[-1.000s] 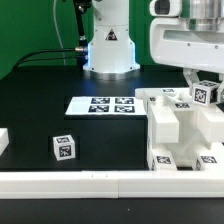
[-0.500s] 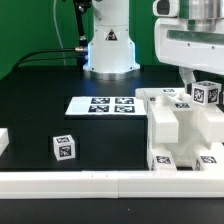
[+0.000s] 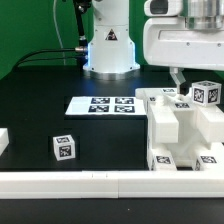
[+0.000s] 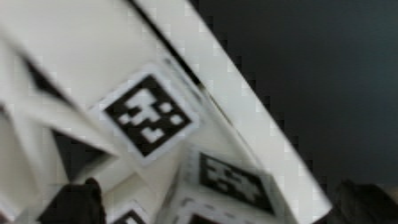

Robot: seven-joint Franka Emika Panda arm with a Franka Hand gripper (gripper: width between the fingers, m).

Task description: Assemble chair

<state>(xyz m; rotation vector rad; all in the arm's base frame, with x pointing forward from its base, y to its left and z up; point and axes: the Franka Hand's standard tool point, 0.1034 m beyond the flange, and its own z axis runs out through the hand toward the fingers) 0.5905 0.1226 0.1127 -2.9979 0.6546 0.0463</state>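
Ext. view: cam at front edge of table, slightly above, facing across it toward arm base at rear; mid-range, most of work area visible. Wrist view: v. close, blurred, aimed onto tagged chair pieces. Shared: same pieces, ext. view's right.

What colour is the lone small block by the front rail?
The block is white, carrying a black-and-white square tag; exterior view shows it best.

Glossy white arm, black warning triangle on base, black cable.
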